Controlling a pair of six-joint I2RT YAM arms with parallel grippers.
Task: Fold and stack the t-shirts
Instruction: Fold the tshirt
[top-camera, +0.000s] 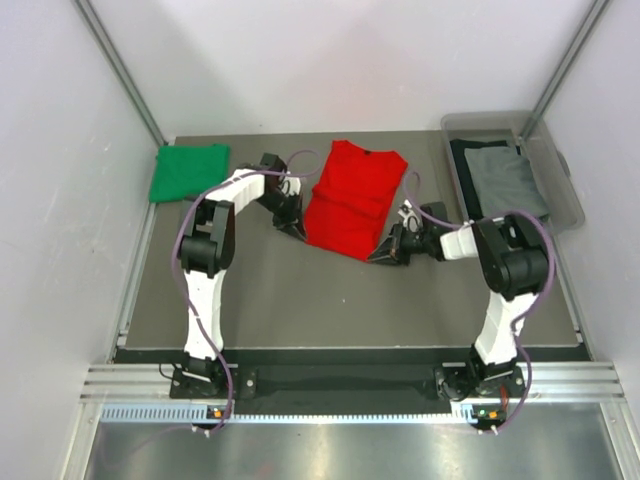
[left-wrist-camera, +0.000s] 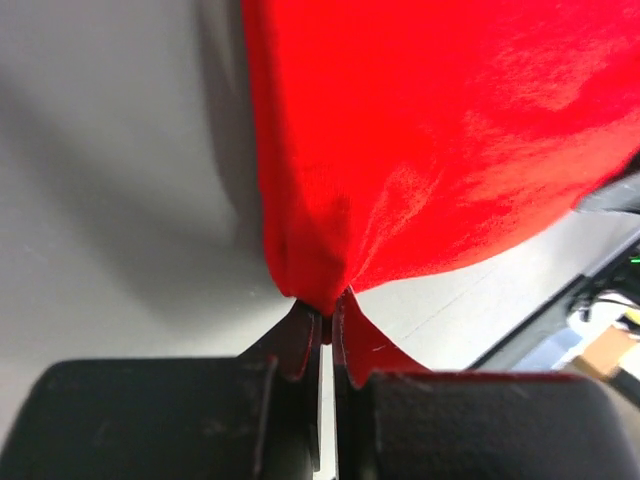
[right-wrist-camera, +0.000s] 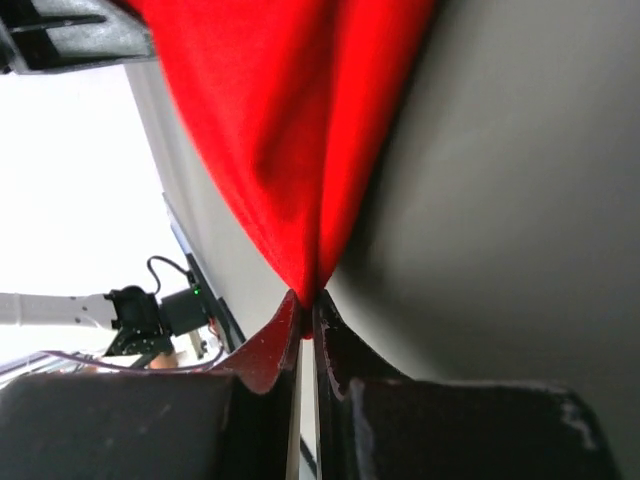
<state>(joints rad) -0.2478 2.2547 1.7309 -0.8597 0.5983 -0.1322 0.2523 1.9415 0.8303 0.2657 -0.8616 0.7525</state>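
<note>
Centrally, toward the far side of the counter (top-camera: 350, 300), the red t-shirt (top-camera: 352, 198) lies with its dark collar pointing at the back edge and its body running slightly askew toward the near left. Its far part rests flat on the counter, while the two near corners are each caught by an arm. The left fingers (top-camera: 290, 222) sit at the shirt's left near edge; in the left wrist view they (left-wrist-camera: 300, 335) are pressed together on a gathered point of red cloth (left-wrist-camera: 440, 150), which fans out from the pinch and throws a shadow on the grey surface beside it. The right fingers (top-camera: 388, 250) are at the near right corner; in the right wrist view they (right-wrist-camera: 275, 345) are likewise closed tight on a tuck of the red fabric (right-wrist-camera: 290, 130), which spreads away from the tips in long folds. Well apart from this, at the far left corner of the counter, a green t-shirt (top-camera: 187, 172) lies folded into a compact rectangle. On the far right stands a clear bin (top-camera: 565, 200), holding a grey t-shirt (top-camera: 508, 180) laid over a dark t-shirt (top-camera: 468, 150), both inside its walls.
</note>
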